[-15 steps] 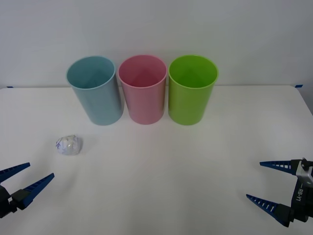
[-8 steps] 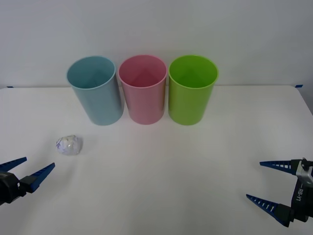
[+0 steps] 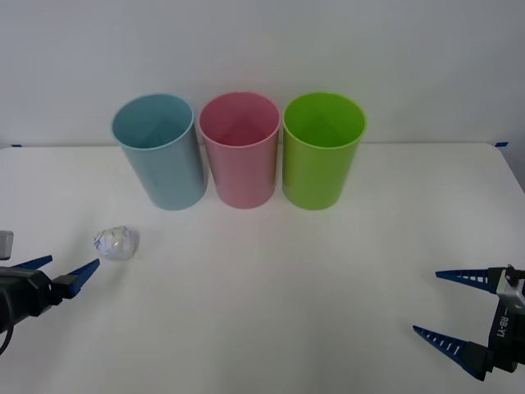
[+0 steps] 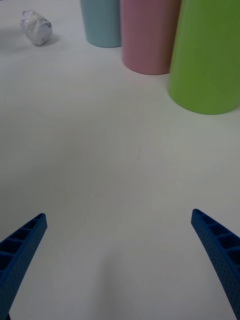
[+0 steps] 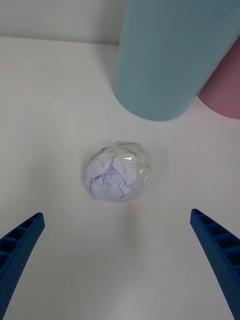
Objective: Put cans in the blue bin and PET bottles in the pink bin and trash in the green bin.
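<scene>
Three tall bins stand in a row at the back of the white table: the blue bin (image 3: 159,149) (image 5: 175,55) (image 4: 102,22), the pink bin (image 3: 239,148) (image 4: 149,34) (image 5: 224,85) and the green bin (image 3: 323,148) (image 4: 210,57). The trash (image 3: 115,243) (image 5: 119,171) (image 4: 36,27), a small crumpled whitish ball, lies on the table in front of the blue bin, to its left. My left gripper (image 3: 59,269) (image 5: 119,260) is open, low over the table, just short of the trash. My right gripper (image 3: 447,304) (image 4: 119,250) hangs open at the front right, far from everything.
A white wall rises right behind the bins. Bare table (image 3: 271,295) stretches between the two grippers and in front of the bins. Small blue tape marks (image 3: 16,144) sit at the table's back corners.
My left gripper has moved forward and upward in the front view, closing in on the trash. The right gripper, the bins and the trash have stayed put.
</scene>
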### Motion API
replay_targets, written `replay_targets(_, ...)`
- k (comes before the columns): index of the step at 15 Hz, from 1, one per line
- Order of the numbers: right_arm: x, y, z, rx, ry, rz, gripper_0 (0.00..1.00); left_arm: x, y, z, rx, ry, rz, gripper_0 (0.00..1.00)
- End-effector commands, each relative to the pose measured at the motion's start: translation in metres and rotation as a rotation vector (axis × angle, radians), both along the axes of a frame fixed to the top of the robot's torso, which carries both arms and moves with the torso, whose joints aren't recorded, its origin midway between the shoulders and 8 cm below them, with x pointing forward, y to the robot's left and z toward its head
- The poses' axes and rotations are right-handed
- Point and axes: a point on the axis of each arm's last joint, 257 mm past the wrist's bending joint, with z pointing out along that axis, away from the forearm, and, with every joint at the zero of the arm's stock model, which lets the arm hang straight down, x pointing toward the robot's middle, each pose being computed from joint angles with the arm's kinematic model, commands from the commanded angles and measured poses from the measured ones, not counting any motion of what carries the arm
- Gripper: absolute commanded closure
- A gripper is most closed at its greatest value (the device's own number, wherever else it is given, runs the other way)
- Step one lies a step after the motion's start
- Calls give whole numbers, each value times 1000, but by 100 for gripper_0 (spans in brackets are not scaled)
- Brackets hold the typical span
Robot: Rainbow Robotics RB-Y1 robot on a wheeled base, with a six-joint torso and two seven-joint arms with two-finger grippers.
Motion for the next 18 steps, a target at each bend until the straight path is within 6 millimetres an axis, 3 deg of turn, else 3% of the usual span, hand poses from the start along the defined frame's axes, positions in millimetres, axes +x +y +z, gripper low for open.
replay_targets(1, 0, 0, 0, 0, 0, 0, 0, 13, -4, -7, -19, 24, 4, 0)
replay_targets(6, 0, 0, 0, 0, 0, 0, 0, 26, -12, -5, -13, 41, 1, 0)
replay_targets(13, 0, 0, 0, 0, 0, 0, 0, 49, 6, -14, 63, 66, 67, 0)
replay_targets(18, 0, 0, 0, 0, 0, 0, 0, 57, -6, -22, 39, 120, 80, 0)
